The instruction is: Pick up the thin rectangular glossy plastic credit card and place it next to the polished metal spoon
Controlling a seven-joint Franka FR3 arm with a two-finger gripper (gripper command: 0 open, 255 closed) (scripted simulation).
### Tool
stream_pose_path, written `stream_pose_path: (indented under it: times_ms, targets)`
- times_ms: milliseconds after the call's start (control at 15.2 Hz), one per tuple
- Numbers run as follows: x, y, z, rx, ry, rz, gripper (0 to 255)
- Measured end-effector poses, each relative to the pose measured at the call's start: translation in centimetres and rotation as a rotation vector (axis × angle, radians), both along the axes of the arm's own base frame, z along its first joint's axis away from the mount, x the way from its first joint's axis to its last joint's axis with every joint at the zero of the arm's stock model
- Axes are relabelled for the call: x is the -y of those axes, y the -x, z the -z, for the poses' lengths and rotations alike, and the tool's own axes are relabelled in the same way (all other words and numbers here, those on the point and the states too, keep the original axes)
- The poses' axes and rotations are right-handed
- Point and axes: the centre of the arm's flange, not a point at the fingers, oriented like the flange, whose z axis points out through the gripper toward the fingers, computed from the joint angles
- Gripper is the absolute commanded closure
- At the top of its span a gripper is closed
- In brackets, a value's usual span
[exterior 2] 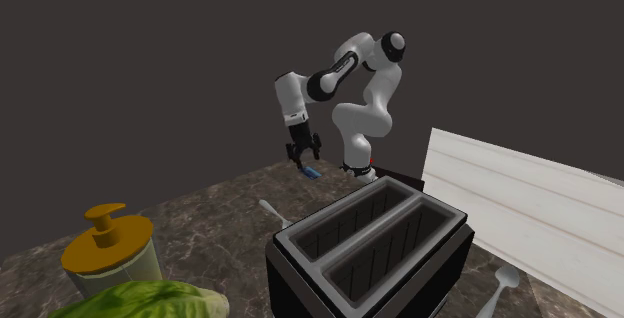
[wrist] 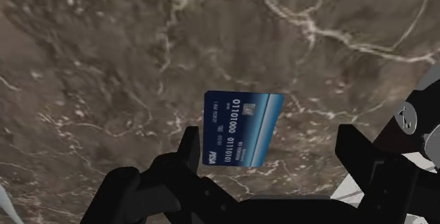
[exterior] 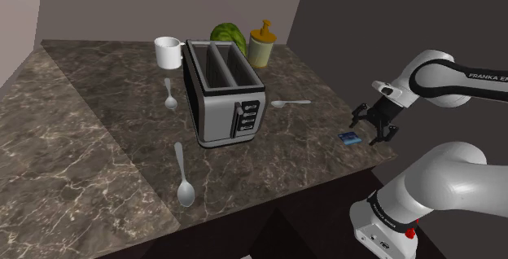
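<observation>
A blue credit card [exterior: 350,138] [exterior 2: 313,172] lies flat on the dark marble counter [exterior: 98,143], near its edge by the stand. My gripper [exterior: 374,129] [exterior 2: 305,159] hangs just above it, open. In the wrist view the card [wrist: 242,129] sits between the spread fingers of the gripper [wrist: 268,145], closer to one finger [wrist: 187,148], and neither touches it. Three metal spoons lie on the counter: one [exterior: 289,103] between the toaster and the card, one [exterior: 169,96] by the mug, and one [exterior: 184,181] near the front edge.
A black and silver toaster [exterior: 224,94] [exterior 2: 370,251] stands mid-counter. Behind it are a white mug [exterior: 168,51], a green leafy vegetable [exterior: 228,34] [exterior 2: 140,301] and a jar with a yellow lid [exterior: 260,46] [exterior 2: 108,246]. The counter ends just beyond the card.
</observation>
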Motion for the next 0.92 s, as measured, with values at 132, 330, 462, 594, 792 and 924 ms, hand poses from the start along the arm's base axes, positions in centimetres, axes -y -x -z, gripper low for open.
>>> stream_pose_path:
  times_ms: [132, 330, 462, 594, 792, 924]
  targets:
    - [0.3, 0.1, 1.2, 0.016, 0.023, 0.015, 0]
    - [-0.3, 0.1, 2.2, 0.033, -0.006, 0.041, 0]
    - [-0.2, 0.1, 2.2, 0.032, -0.007, 0.047, 0]
    - [-0.3, 0.1, 2.2, 0.034, -0.006, 0.042, 0]
    - [-0.3, 0.1, 2.2, 0.036, -0.007, 0.039, 255]
    - [-0.4, 0.1, 2.1, 0.035, -0.018, 0.037, 255]
